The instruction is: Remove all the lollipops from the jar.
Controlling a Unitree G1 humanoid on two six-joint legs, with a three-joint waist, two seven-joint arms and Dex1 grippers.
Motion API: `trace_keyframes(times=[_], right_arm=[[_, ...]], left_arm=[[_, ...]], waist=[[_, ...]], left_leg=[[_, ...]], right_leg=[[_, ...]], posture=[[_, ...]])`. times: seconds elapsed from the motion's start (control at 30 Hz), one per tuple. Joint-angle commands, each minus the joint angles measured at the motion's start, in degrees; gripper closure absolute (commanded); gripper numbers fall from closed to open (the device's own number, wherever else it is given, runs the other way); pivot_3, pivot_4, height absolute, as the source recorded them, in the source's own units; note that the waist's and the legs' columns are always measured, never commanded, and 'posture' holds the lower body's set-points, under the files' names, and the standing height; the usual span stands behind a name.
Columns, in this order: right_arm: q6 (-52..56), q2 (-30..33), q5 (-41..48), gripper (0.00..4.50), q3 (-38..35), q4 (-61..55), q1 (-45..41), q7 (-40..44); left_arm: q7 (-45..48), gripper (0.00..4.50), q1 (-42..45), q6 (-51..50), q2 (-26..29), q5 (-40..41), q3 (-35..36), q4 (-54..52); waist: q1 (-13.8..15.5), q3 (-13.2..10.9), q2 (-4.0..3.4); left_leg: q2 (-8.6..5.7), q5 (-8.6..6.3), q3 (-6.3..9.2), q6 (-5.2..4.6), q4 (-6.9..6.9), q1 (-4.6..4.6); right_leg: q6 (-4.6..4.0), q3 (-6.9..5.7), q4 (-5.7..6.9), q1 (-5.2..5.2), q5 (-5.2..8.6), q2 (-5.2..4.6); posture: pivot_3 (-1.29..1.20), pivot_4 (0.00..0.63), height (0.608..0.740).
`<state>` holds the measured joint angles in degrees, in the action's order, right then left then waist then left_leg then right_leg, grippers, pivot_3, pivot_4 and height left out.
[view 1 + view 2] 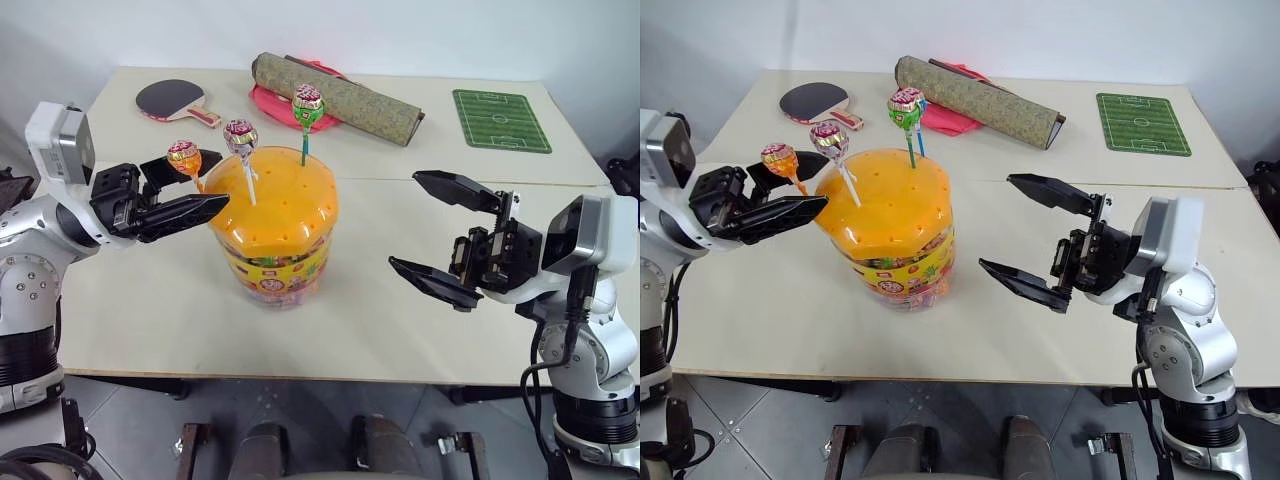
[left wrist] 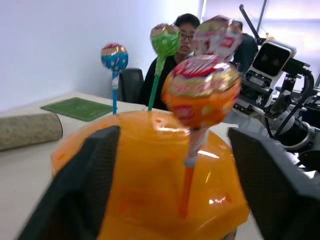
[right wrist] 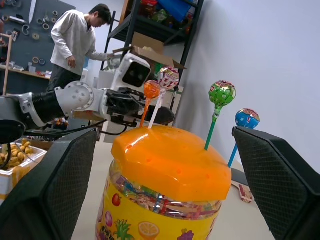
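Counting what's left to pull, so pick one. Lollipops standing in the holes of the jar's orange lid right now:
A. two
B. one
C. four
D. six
C. Four stand in the lid of the jar: an orange lollipop, a pink lollipop, a green lollipop and a blue lollipop. The left hand has its fingers on either side of the orange one.
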<state>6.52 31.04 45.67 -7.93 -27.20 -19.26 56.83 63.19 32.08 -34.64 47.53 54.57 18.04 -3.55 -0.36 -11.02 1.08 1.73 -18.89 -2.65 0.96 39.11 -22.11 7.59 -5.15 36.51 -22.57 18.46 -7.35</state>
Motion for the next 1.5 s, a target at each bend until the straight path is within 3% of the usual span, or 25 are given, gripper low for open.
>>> trace_keyframes(times=[0.03, 0.2, 0.3, 0.4, 0.5, 0.67, 0.8, 0.87, 1.03, 1.1, 1.2, 1.37, 1.5], right_arm=[[-1.0, 0.4, -0.1, 0.0, -1.5, -2.2, 1.0, 0.2], [-1.5, 0.5, -0.2, 0.0, -1.9, -1.9, 2.6, 0.7], [-1.8, 0.6, -0.1, 0.0, -1.7, -1.6, 3.3, 2.1], [-1.8, 0.3, -0.1, 0.0, -1.0, -1.1, 2.5, 2.8], [-1.8, -0.1, -0.1, 0.0, -0.3, -0.2, 1.3, 4.0], [-2.8, 0.9, -1.2, 0.0, 4.0, 3.4, -2.4, 13.2], [-2.6, 5.1, -4.0, 0.0, 8.1, 8.3, -5.3, 24.0], [-3.5, 4.8, -4.8, 0.0, 7.9, 10.6, -6.1, 24.1], [-7.5, 4.4, -9.3, 0.0, 6.3, 18.5, -7.3, 24.1], [-8.7, 4.4, -10.1, 0.0, 5.6, 19.7, -7.3, 24.2], [-7.7, 4.7, -8.9, 0.0, 4.6, 19.3, -7.1, 23.5], [-4.6, 6.3, -5.4, 0.0, 2.9, 15.3, -4.5, 24.0], [-1.1, 7.0, -2.5, 0.0, 0.9, 11.7, -3.3, 20.6]], left_arm=[[1.8, 2.13, 0.0, -0.5, 1.3, -0.6, 0.9, 0.5], [3.0, 3.63, 1.8, -1.3, 0.7, -0.7, 0.3, 1.9], [2.7, 4.46, 4.2, -5.5, 0.2, 3.6, 1.6, 2.7], [-2.0, 4.46, 7.4, -13.4, -1.1, 12.9, 5.8, 4.7], [-6.2, 4.46, 8.1, -16.6, -2.1, 16.9, 8.7, 5.2], [-18.8, 4.46, 6.3, -16.3, 0.5, 15.1, 16.8, 11.3], [-18.3, 4.46, -12.3, -13.0, 12.3, -2.2, 16.6, 14.0], [-17.2, 4.46, -19.2, -12.3, 14.3, -5.6, 16.8, 13.3], [-19.6, 4.46, -37.2, -4.2, 14.2, -20.8, 12.8, 10.6], [-21.1, 4.46, -39.5, 0.4, 12.8, -25.3, 10.9, 10.4], [-24.9, 4.46, -37.8, -1.6, 9.1, -24.7, 12.4, 9.7], [-22.8, 3.2, -37.7, -2.4, 9.2, -24.1, 14.5, 8.0], [-16.3, 1.98, -35.3, -1.7, 13.0, -22.3, 18.1, 12.3]], waist=[[0.2, 0.0, 0.0], [0.4, 0.0, 0.0], [0.4, 0.0, 0.0], [0.3, 0.0, 0.01], [0.1, 0.0, 0.01], [-0.6, 0.0, 0.01], [-1.6, 0.0, -0.04], [-1.6, 0.0, -0.03], [-0.6, 0.0, -0.01], [0.2, 0.0, 0.0], [0.3, 0.0, -0.13], [0.2, 0.0, -0.13], [0.1, 0.0, -0.11]], left_leg=[[0.0, 0.0, 0.0, 0.0, 0.0, 0.0], [-0.02, 0.0, 0.01, -0.01, 0.02, -0.01], [-0.03, 0.0, 0.02, -0.01, 0.03, -0.01], [-0.02, 0.0, 0.03, -0.01, 0.03, -0.01], [-0.01, 0.0, 0.19, -0.01, 0.04, 0.0], [0.0, 0.01, 0.43, 0.0, 0.03, 0.07], [-0.05, -0.03, 0.35, -0.05, -0.11, 0.14], [-0.05, -0.06, 0.18, -0.06, -0.29, 0.32], [0.02, -0.11, -0.24, -0.03, -0.23, 0.32], [0.02, -0.14, -0.28, -0.05, -0.21, 0.32], [0.05, -0.16, -0.32, -0.04, -0.19, 0.34], [0.05, -0.17, -0.37, -0.05, -0.2, 0.36], [0.05, -0.18, -0.43, -0.05, -0.2, 0.36]], right_leg=[[0.0, 0.0, 0.0, 0.0, 0.0, -0.01], [0.0, 0.01, 0.0, 0.02, 0.0, -0.02], [0.0, 0.01, -0.01, 0.03, 0.0, -0.02], [0.0, 0.02, 0.01, 0.03, 0.0, -0.03], [0.01, 0.01, 0.02, 0.03, 0.0, -0.05], [0.01, 0.05, 0.06, 0.03, 0.0, -0.04], [0.01, 0.11, 0.0, 0.0, 0.0, -0.08], [0.01, 0.18, -0.03, 0.02, 0.0, -0.06], [-0.02, 0.19, -0.03, 0.04, 0.01, -0.09], [-0.02, 0.22, -0.05, 0.04, 0.01, -0.11], [-0.02, 0.28, -0.02, 0.04, 0.01, -0.15], [-0.02, 0.32, 0.04, -0.01, 0.01, -0.14], [-0.02, 0.32, 0.01, -0.02, 0.01, -0.13]], posture=[[0.0, 0.15, 0.74], [0.0, 0.15, 0.74], [0.0, 0.15, 0.74], [0.0, 0.15, 0.74], [0.0, 0.15, 0.74], [0.0, 0.15, 0.74], [0.0, 0.15, 0.74], [0.0, 0.15, 0.74], [0.0, 0.15, 0.74], [0.0, 0.15, 0.74], [0.0, 0.15, 0.74], [0.0, 0.15, 0.74], [0.0, 0.15, 0.74]])
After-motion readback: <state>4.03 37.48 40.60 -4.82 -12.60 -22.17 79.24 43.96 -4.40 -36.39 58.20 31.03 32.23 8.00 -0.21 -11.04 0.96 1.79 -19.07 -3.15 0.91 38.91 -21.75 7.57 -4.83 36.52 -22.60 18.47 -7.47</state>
